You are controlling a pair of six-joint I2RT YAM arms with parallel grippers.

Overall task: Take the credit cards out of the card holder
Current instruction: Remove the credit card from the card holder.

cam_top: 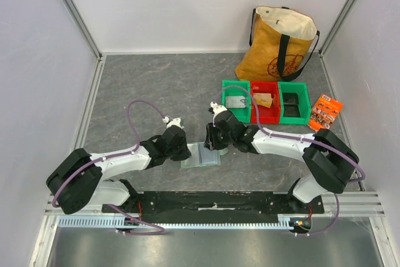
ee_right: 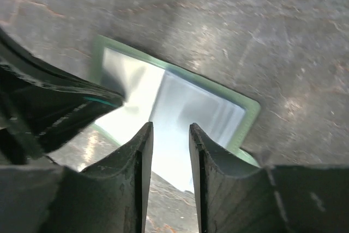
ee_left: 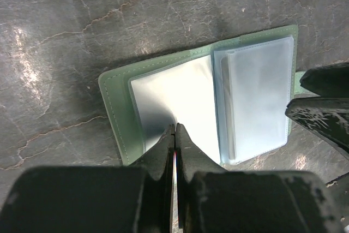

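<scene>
The pale-green card holder (cam_top: 201, 154) lies open and flat on the grey table between my two grippers. In the left wrist view (ee_left: 115, 107) its pale blue-grey pocket panels look glossy, and I see no card in them. My left gripper (ee_left: 174, 129) is shut, its tips down on the holder's left panel (cam_top: 188, 152). My right gripper (ee_right: 170, 128) is open and empty, just above the holder's right panel (ee_right: 185, 107), at its back edge in the top view (cam_top: 215, 140). A tan-gold card (cam_top: 263, 99) lies in the red bin, and a grey card (cam_top: 235, 101) lies in the left green bin.
Three small bins stand in a row at the back right: green (cam_top: 226, 109), red (cam_top: 257, 115), green (cam_top: 304, 101) with something dark in it. A yellow tote bag (cam_top: 278, 45) stands behind them. An orange packet (cam_top: 326, 112) lies to their right.
</scene>
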